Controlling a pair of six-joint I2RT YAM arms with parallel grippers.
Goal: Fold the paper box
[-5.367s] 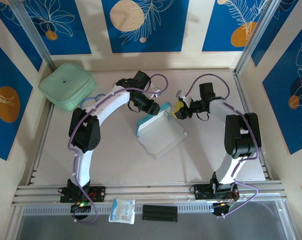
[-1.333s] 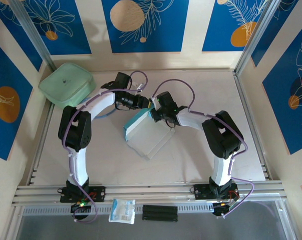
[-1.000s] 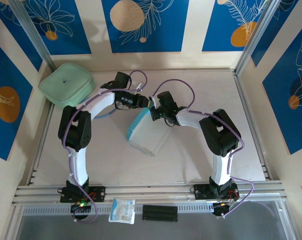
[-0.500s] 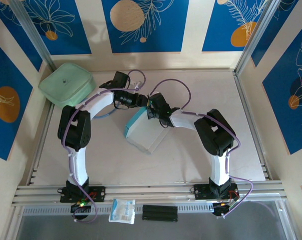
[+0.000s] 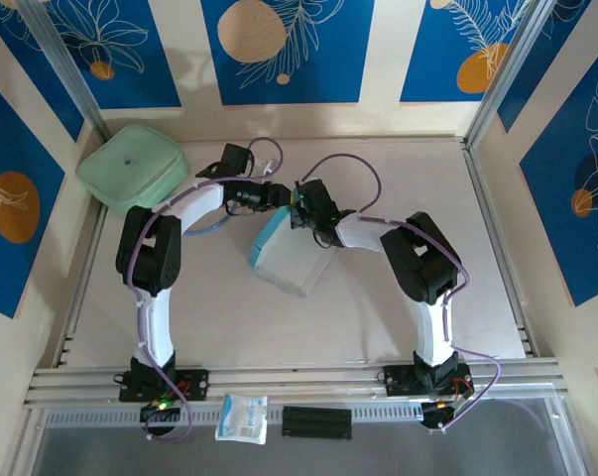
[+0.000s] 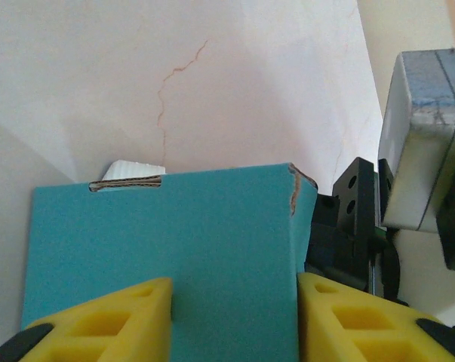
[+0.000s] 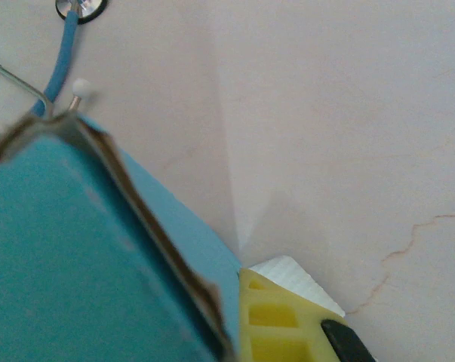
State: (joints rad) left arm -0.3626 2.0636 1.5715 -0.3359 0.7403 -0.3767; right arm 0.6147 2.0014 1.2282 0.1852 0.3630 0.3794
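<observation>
The paper box (image 5: 284, 260) lies mid-table, its sky-blue wall tilted up on the left and white card to the right. In the left wrist view its blue face (image 6: 167, 249) spreads behind both yellow fingers, with a torn corner at the upper right. My left gripper (image 5: 282, 198) (image 6: 235, 317) is over the box's far end, jaws apart, the right finger at the face's edge. My right gripper (image 5: 301, 215) (image 7: 235, 302) meets it there, shut on the box's blue flap (image 7: 61, 249). One yellow finger (image 7: 287, 324) shows; the other is hidden behind the card.
A pale green case (image 5: 132, 171) sits at the back left. A blue stethoscope tube (image 7: 61, 68) lies on the table just beyond the box. A clear-white packet (image 5: 242, 417) and a black bar (image 5: 316, 421) rest on the front rail. The right arm's wrist (image 6: 423, 143) crowds the left gripper.
Both grippers have crept left along the box's far end. The box has swung with them, its blue wall standing steeper and its white part looking narrower.
</observation>
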